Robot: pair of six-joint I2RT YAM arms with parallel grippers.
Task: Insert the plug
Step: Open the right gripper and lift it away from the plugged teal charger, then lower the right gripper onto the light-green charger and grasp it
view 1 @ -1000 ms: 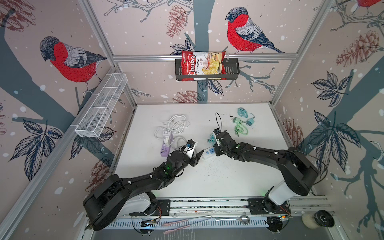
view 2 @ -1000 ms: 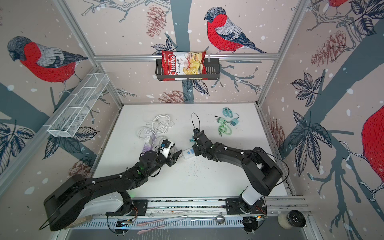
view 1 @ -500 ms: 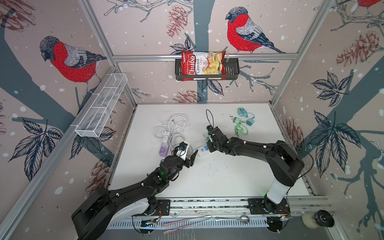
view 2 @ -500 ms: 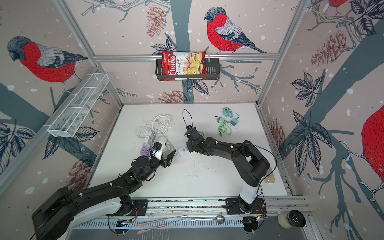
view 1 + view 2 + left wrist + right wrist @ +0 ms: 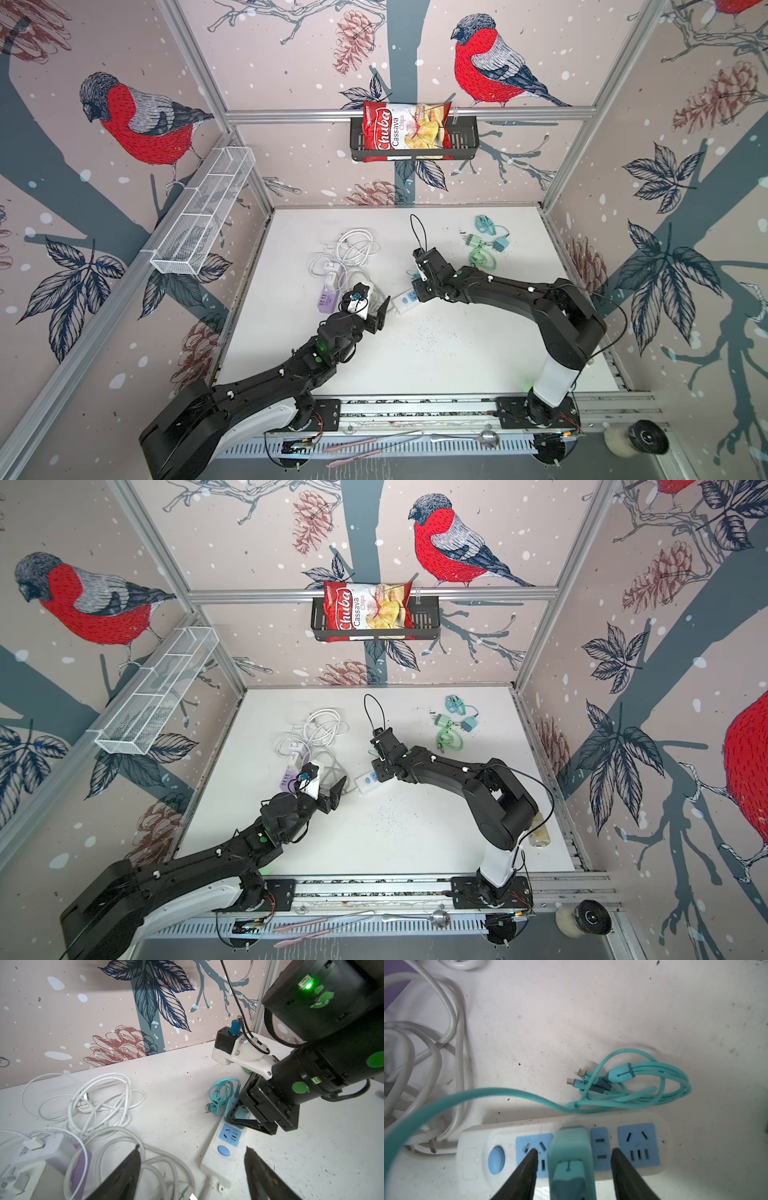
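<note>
Plug [image 5: 572,1159]: stands upright in power strip [image 5: 475,1157], squarely between jaws of right gripper [image 5: 574,1150], parted and clear either side; left gripper [image 5: 192,1147] wide, empty, nearer switch end.

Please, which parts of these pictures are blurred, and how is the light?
Right wrist view: the near loop of the teal cable is out of focus, the power strip clearer. Left wrist view: a green lamp glares. Both top views: even light, frame posts splay outward.
</note>
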